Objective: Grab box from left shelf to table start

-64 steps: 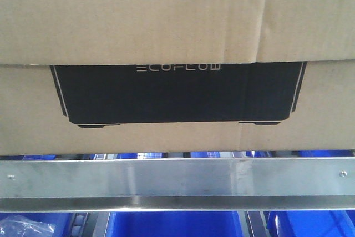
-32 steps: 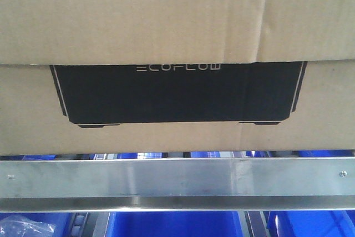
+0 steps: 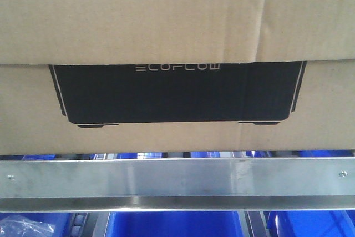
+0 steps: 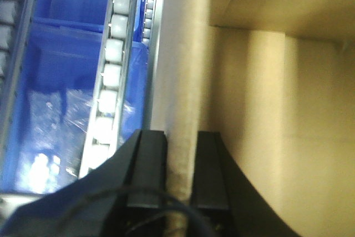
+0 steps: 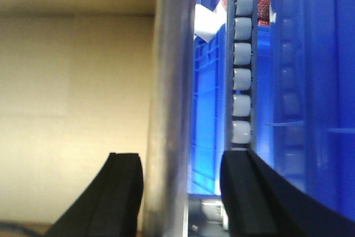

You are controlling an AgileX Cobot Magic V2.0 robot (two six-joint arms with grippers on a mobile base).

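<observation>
Left hand (image 4: 181, 178) is clamped on the box (image 4: 183, 81), with a black finger (image 4: 151, 165) pressed to each side of its upright cardboard wall. Right hand (image 5: 182, 192) has its fingers apart. They straddle the box's upright cardboard wall, and blue shows in the gap. Almost nothing in the front view differs from a second ago. The box sits in the same place at the shelf (image 3: 333, 184), just above the silver rail (image 3: 177, 178), with blue bins (image 3: 175, 225) below. Its long axis runs left to right. The black ECOFLOW panel (image 3: 177, 95) faces near, its lettering upright.
</observation>
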